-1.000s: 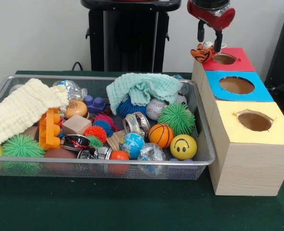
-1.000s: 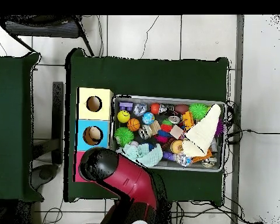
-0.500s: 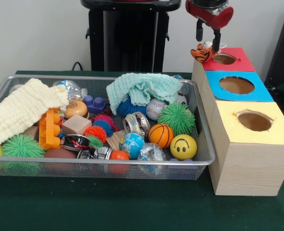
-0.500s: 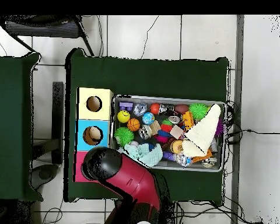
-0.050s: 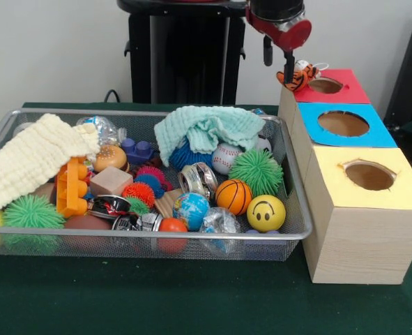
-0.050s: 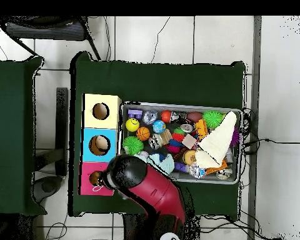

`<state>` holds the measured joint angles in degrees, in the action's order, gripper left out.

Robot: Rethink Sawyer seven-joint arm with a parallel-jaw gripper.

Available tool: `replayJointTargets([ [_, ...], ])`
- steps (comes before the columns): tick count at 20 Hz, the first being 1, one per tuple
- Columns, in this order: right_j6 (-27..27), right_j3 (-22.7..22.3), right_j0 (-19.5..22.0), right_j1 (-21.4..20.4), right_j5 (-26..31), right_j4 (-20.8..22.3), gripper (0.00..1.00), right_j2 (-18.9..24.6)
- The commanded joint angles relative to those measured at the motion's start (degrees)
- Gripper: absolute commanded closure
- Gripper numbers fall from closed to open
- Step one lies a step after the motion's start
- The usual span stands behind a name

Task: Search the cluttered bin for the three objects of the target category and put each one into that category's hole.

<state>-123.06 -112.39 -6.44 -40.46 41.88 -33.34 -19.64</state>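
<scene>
A small orange striped tiger toy [image 5: 298,75] lies on the right edge of the red-topped box [image 5: 346,92], beside its round hole [image 5: 325,85]. My gripper [image 5: 277,63] hangs open and empty just right of the toy, its left fingertip [image 5: 288,72] close to it. Blue-topped [image 5: 373,134] and yellow-topped [image 5: 401,194] boxes with holes stand in a row with the red one. In the overhead view the arm's head [image 6: 124,177] covers the gripper, between the red box [image 6: 90,172] and the bin [image 6: 180,105].
The wire bin [image 5: 157,234] holds a teal cloth [image 5: 206,127], a cream cloth [image 5: 31,160], a baseball [image 5: 225,157], a basketball [image 5: 233,196], a smiley ball [image 5: 265,213], a globe ball [image 5: 191,209], spiky balls and other small toys.
My gripper has moved right, off the red box toward the bin. The tiger toy has stayed on the red box's edge, free of the fingers.
</scene>
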Motion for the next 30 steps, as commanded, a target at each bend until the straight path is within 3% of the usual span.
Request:
replayJointTargets([
  [1, -8.67, -2.78, 1.74, 0.78, -1.59, 1.81, 0.0, 1.69],
  [5, -10.11, -2.61, 0.27, -0.7, 0.49, 2.2, 0.0, 0.71],
  [10, -9.07, -0.13, 0.26, 0.03, 2.37, 6.37, 0.0, -3.15],
  [14, -8.14, 1.44, 1.26, 1.09, 2.11, 9.23, 0.0, -5.09],
  [19, -7.57, -0.03, 3.02, 1.99, -0.55, 9.94, 0.0, -4.34],
  [30, -13.12, -9.37, -2.18, 0.61, -7.45, 2.48, 0.0, 2.2],
])
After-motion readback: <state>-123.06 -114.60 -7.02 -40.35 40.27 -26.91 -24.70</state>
